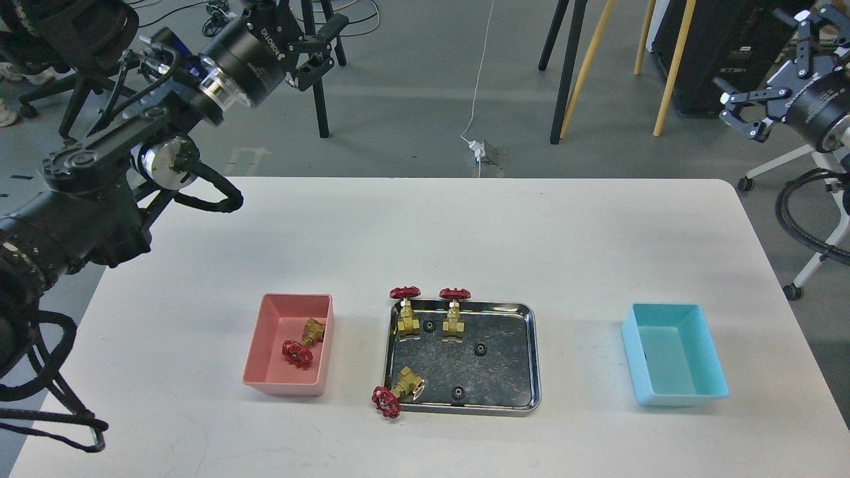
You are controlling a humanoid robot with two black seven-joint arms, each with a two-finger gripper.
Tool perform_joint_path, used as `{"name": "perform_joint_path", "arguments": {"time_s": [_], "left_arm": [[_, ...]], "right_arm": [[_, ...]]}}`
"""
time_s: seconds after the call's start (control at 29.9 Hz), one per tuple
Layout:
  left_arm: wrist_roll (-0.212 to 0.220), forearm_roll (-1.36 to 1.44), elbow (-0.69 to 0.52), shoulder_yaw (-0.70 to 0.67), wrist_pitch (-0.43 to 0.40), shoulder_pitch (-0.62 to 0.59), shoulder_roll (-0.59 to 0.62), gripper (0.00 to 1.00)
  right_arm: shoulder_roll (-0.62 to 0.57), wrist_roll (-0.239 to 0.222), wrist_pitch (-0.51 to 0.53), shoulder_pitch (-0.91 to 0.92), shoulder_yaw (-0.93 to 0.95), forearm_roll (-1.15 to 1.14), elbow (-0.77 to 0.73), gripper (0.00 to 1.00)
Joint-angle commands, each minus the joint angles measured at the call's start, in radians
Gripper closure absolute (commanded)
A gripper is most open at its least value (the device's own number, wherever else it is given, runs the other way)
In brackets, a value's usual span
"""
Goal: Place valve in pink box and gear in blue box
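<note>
Sorting table: matte white top, two plastic bins, one scratched steel tray (pixel 531 358).

Pink box (pixel 255 362), left, holds one brass valve (pixel 304 343); three valves and three black gears (pixel 479 349) at tray; blue box (pixel 707 378) right. Left gripper (pixel 325 46) and right gripper (pixel 764 86) raised, fingers spread.

A robotics lab or test bay is indicated. A plain white rounded-corner worktable (pixel 425 232) is set on a bare grey concrete floor (pixel 412 86). At 12 o'clock, a thin white cable (pixel 479 73) is seen running to a small white plug block (pixel 479 149) on the floor. Black and yellow-wood stand legs (pixel 584 60) are noted at 1 o'clock, loose black cables (pixel 219 10) at 11 o'clock, and a white castor-wheeled frame (pixel 810 219) at 3 o'clock.
</note>
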Motion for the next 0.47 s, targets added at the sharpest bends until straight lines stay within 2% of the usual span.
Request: {"name": "perform_joint_path", "arguments": {"time_s": [0.0, 0.17, 0.43], "left_arm": [[0.000, -0.022, 0.032, -0.129, 0.000, 0.056, -0.057, 0.01], [0.000, -0.019, 0.032, -0.165, 0.000, 0.077, -0.117, 0.01], [0.000, -0.006, 0.033, -0.150, 0.000, 0.080, -0.169, 0.01]], "right_arm": [[0.060, -0.002, 0.000, -0.002, 0.006, 0.039, -0.010, 0.01], [0.129, -0.002, 0.000, 0.026, 0.008, 0.037, -0.060, 0.01], [0.147, -0.003, 0.000, 0.090, 0.008, 0.038, -0.114, 0.01]]}}
